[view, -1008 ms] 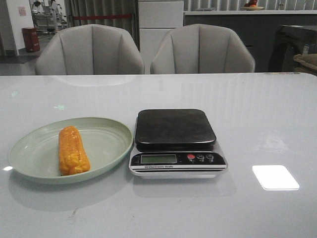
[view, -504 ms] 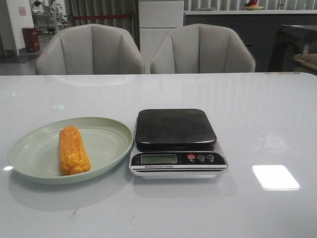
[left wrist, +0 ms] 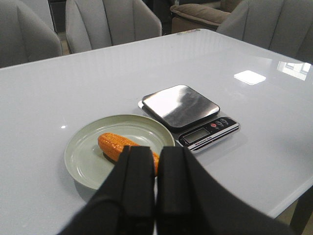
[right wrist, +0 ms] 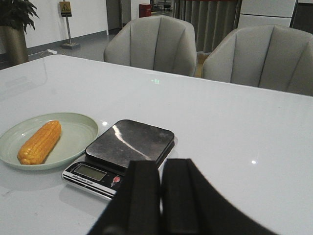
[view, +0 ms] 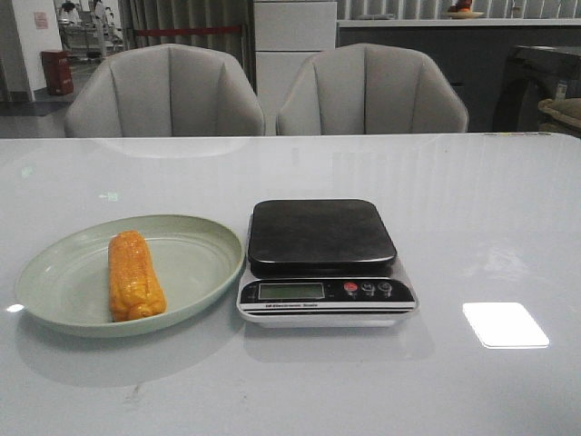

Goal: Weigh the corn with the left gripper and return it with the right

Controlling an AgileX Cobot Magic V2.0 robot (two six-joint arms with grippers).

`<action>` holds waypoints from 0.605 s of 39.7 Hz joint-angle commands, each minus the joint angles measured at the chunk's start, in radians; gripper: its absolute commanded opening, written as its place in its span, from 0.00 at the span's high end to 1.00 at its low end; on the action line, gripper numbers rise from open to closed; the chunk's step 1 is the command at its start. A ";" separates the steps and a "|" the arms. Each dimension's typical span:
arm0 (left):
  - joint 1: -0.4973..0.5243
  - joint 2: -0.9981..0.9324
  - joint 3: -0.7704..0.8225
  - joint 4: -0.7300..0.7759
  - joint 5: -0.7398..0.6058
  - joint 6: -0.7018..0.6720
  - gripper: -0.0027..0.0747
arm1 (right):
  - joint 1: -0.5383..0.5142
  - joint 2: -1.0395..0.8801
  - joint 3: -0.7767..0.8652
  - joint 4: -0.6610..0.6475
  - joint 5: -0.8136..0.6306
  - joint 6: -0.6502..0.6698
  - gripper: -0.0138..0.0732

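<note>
The corn (view: 133, 276), a short orange-yellow cob, lies on a pale green plate (view: 195, 259) left of the scale (view: 322, 259). The scale has a dark steel platform and a small display at its front. Neither gripper shows in the front view. In the left wrist view my left gripper (left wrist: 156, 154) is shut and empty, high above the table, with the corn (left wrist: 117, 145) and plate (left wrist: 88, 161) beyond its tips. In the right wrist view my right gripper (right wrist: 162, 169) is shut and empty, held above the table near the scale (right wrist: 124, 152); the corn (right wrist: 40, 142) lies far off.
Two grey chairs (view: 168, 91) (view: 368, 91) stand behind the far edge of the white glossy table (view: 472, 209). A bright light patch (view: 505, 324) reflects on the tabletop right of the scale.
</note>
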 commanded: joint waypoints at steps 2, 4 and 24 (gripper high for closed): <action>-0.008 0.013 -0.024 0.001 -0.081 -0.002 0.81 | -0.005 0.011 -0.028 -0.013 -0.076 -0.011 0.65; -0.008 0.013 -0.024 0.001 -0.081 -0.002 0.81 | -0.005 0.011 -0.028 -0.013 -0.076 -0.011 0.65; 0.332 0.013 0.237 -0.027 -0.493 -0.002 0.81 | -0.005 0.011 -0.028 -0.013 -0.076 -0.011 0.65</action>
